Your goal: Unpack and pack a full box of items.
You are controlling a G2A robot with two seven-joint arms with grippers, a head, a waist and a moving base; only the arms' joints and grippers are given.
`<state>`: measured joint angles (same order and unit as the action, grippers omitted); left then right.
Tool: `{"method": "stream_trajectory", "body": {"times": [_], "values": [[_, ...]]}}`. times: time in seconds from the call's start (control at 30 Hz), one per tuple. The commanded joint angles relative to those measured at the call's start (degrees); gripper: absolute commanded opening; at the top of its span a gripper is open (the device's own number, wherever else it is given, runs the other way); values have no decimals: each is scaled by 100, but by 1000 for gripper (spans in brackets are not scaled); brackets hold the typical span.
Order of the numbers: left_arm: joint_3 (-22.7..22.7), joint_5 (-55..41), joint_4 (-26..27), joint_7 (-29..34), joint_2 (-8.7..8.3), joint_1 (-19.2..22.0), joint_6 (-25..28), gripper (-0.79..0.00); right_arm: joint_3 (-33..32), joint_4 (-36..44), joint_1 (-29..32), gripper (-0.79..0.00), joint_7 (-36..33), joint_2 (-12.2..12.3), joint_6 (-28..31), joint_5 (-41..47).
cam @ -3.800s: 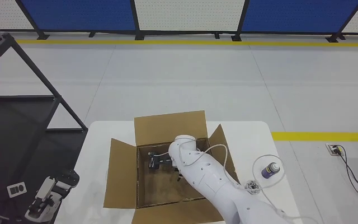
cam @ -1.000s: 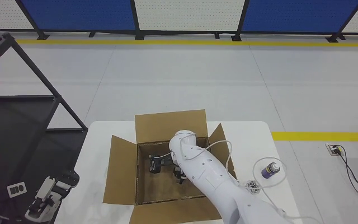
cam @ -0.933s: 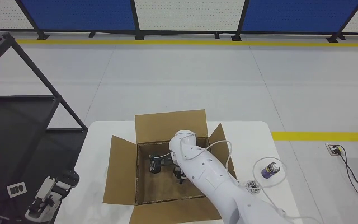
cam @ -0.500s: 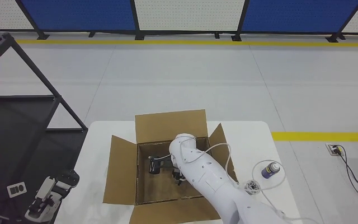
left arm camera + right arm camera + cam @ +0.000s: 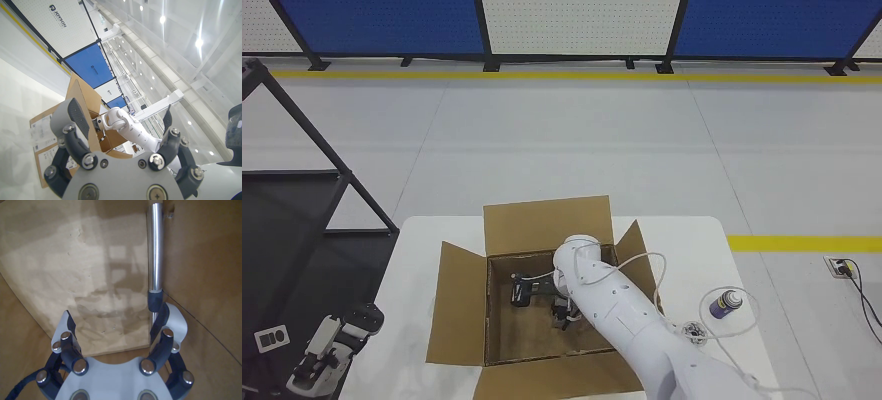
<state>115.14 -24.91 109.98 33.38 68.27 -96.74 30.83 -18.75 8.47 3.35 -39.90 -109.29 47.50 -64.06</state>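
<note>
An open cardboard box (image 5: 545, 228) stands on the white table (image 5: 412, 250). My right arm reaches down into it, and my right gripper (image 5: 116, 311) (image 5: 525, 292) hangs open just above the box floor. A shiny metal tube (image 5: 154, 256) with a dark collar lies along the box wall, close against one of the fingers (image 5: 160, 315). I cannot tell whether it sits between the jaws. My left gripper (image 5: 121, 115) (image 5: 337, 345) is open and holds nothing, low beside the table's left edge, facing the box's outer flap (image 5: 56, 132).
A spray can (image 5: 728, 303) stands on the table to the right of the box, ringed by a loose white cable (image 5: 712, 335). A black frame (image 5: 302, 150) stands to the left of the table. The box flaps (image 5: 457, 310) spread outward.
My right arm has shifted slightly to the right inside the box. The box's left flap looks much the same. The spray can and my left gripper stay put.
</note>
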Motion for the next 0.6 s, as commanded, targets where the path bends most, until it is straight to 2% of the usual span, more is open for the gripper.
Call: {"method": "stream_trajectory", "body": {"times": [0.0, 0.57], "values": [[0, 0, 0, 0, 0, 0, 0, 0, -28, 6, -10, 0, -52, 3, -22, 45], [0, 0, 0, 0, 0, 0, 0, 0, -216, 5, 23, 0, -623, -19, 5, 346]]}}
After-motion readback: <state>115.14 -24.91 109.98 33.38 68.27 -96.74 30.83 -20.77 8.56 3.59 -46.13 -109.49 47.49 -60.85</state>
